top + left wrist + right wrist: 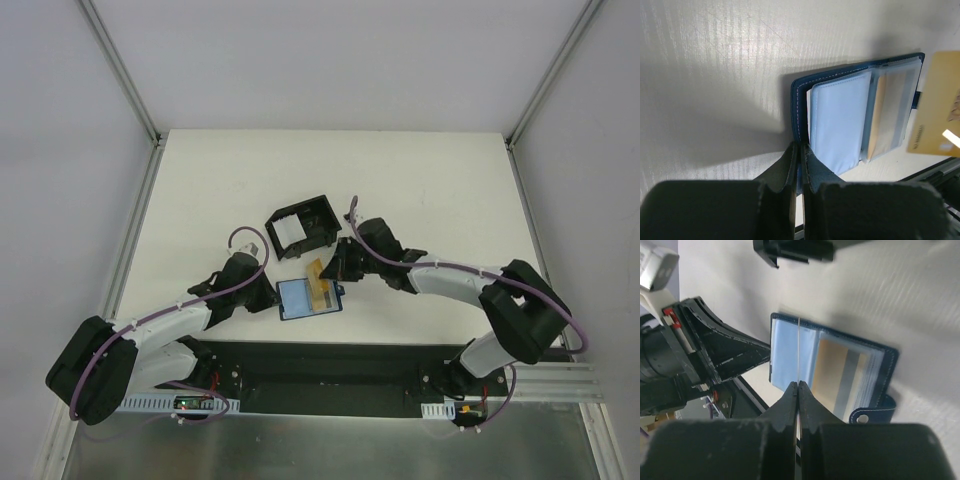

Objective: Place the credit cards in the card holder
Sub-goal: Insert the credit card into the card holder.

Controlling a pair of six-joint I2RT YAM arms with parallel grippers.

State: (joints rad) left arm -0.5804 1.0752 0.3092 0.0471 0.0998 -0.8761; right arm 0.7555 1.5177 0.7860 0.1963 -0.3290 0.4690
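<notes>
The dark blue card holder (308, 298) lies open near the table's front edge, with pale blue inner sleeves and a tan card in one slot (887, 117). My left gripper (271, 297) is shut on the holder's left cover edge (799, 150) and pins it. My right gripper (330, 268) is shut on a gold credit card (318, 283), held upright just above the open holder. That card shows edge-on as a thin line in the right wrist view (798, 350) and as a gold face in the left wrist view (936, 117). The holder's snap tab (872, 412) sticks out at its right.
A black open-topped box (318, 212) stands just behind the holder, with white cards (288, 236) inside; its edge shows in the right wrist view (795, 250). The dark base rail (330, 365) runs along the table's front edge.
</notes>
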